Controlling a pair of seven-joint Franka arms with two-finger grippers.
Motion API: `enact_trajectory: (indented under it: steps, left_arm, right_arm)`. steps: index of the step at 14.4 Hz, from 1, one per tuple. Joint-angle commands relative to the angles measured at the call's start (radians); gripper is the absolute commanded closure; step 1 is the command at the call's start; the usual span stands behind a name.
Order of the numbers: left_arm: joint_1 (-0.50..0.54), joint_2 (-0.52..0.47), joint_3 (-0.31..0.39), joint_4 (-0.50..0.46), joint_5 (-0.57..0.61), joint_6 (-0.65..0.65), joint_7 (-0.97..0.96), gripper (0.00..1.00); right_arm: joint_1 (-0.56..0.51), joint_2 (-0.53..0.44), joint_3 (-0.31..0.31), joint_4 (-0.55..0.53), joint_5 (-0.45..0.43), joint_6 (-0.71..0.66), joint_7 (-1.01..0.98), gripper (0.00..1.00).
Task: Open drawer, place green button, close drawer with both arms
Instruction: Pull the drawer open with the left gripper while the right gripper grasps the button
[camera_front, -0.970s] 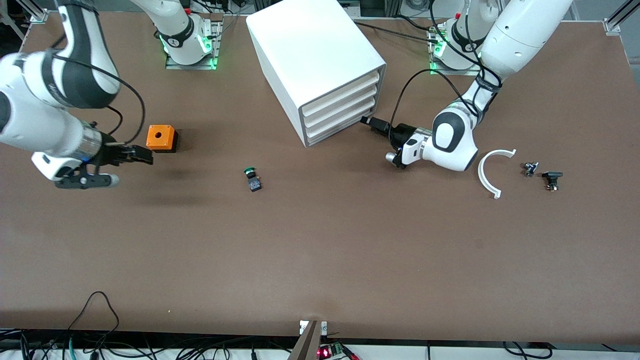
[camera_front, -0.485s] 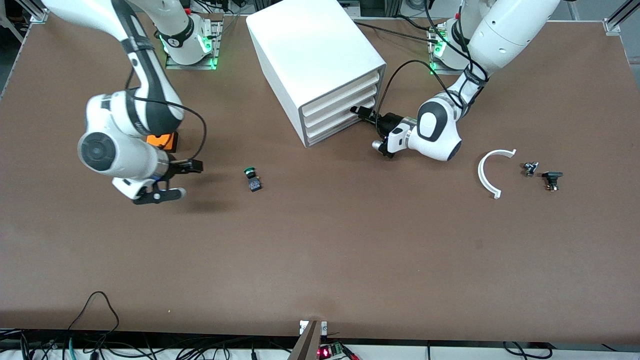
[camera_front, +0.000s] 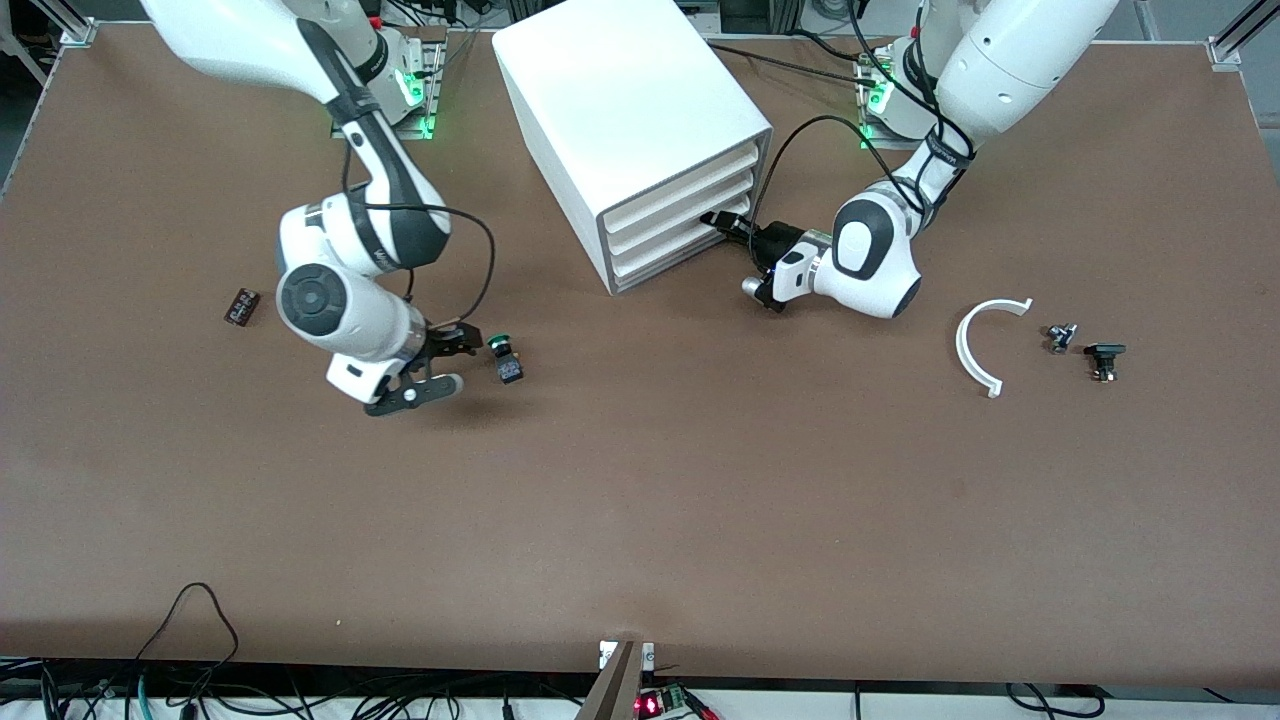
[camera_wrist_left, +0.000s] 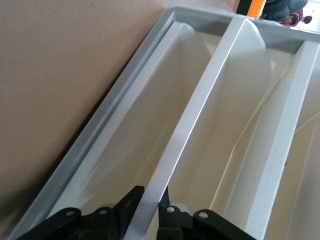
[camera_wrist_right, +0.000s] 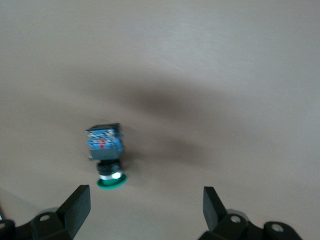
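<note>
**user1:** Left gripper (camera_front: 722, 222) was pushed right up against the front of the cabinet (camera_front: 625, 110), fingers (camera_wrist_left: 131, 197) squeezed together on a drawer lip. From the wrist cam the lip ran straight between the two black fingers. Pretty sure it was the lowest drawer (camera_front: 672, 258), but the front cam doesn't settle which tray, tbh.

**user2:** And the right one?

**user1:** Right gripper (camera_front: 468, 340) sat low over the table with its jaws spread wide, nothing in them. The button (camera_front: 505, 358) lay on its side just past the fingertips, toward the left arm's end, green cap pointing at the cabinet and the bluish end pointing at the front camera. Not touching as far as I could see.

**user2:** Other stuff around?

**user1:** Small dark flat part (camera_front: 241, 306) out past the right arm's wrist. Well off from the left gripper, toward that arm's end: a white curved strip (camera_front: 972, 346) and two small dark parts (camera_front: 1085, 345) just beside it.
</note>
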Motion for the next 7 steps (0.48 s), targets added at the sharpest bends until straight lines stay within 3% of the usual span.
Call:
enact_trajectory:
  steps: [1,5,6,7]
  left_arm:
    - [0.033,-0.03,0.04,0.008,-0.005,0.124,0.014,1.0]
    - [0.058,-0.028,0.074,0.068,0.003,0.201,0.014,1.0]
    - [0.058,-0.028,0.087,0.083,0.003,0.203,0.012,0.84]
    - [0.058,-0.03,0.1,0.091,0.003,0.203,0.015,0.01]
  right_arm:
    - [0.065,0.032,-0.004,0.014,-0.024,0.037,0.007,0.0]
    - [0.069,0.087,-0.004,-0.002,-0.107,0.111,0.007,0.0]
    - [0.073,0.095,-0.004,-0.018,-0.11,0.14,0.007,0.0]
    - [0.073,0.095,-0.004,-0.043,-0.11,0.173,0.007,0.0]
